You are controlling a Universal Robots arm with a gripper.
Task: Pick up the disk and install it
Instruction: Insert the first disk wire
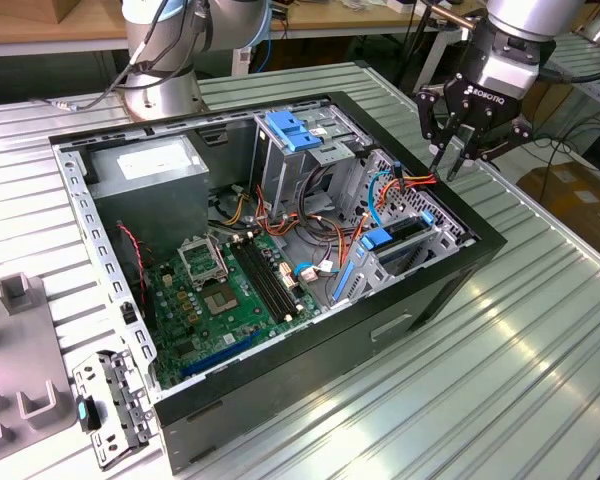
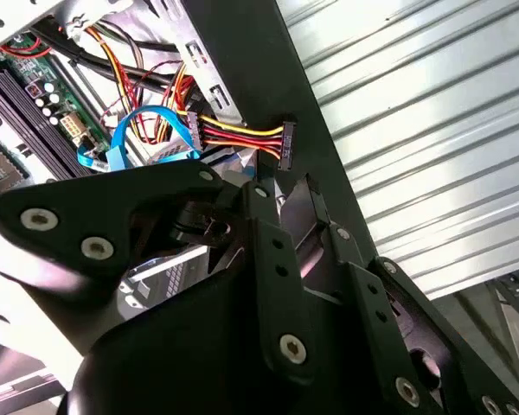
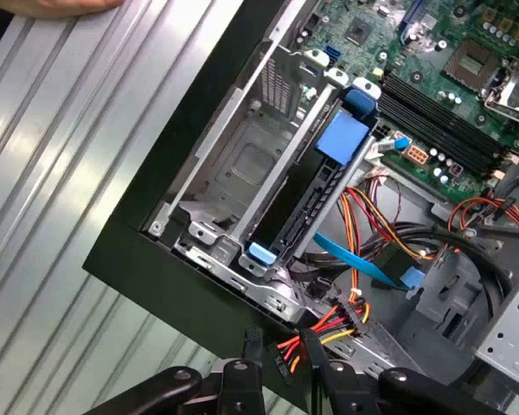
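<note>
Gripper (image 1: 453,163) hovering above the open computer case (image 1: 280,395) at its edge on the exterior view's right, fingers slightly parted, pinching nothing, disk (image 3: 310,201) seated on edge in the drive cage (image 3: 240,164), blue rails showing, power connector (image 2: 285,143) loose near the cage

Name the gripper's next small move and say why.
Probably ease the gripper inward and down toward the disk standing on edge in the drive cage. In the exterior view the gripper hangs empty above the case rim, beside that slot, and the first wrist view shows loose power cables close by it to steer around.
</note>
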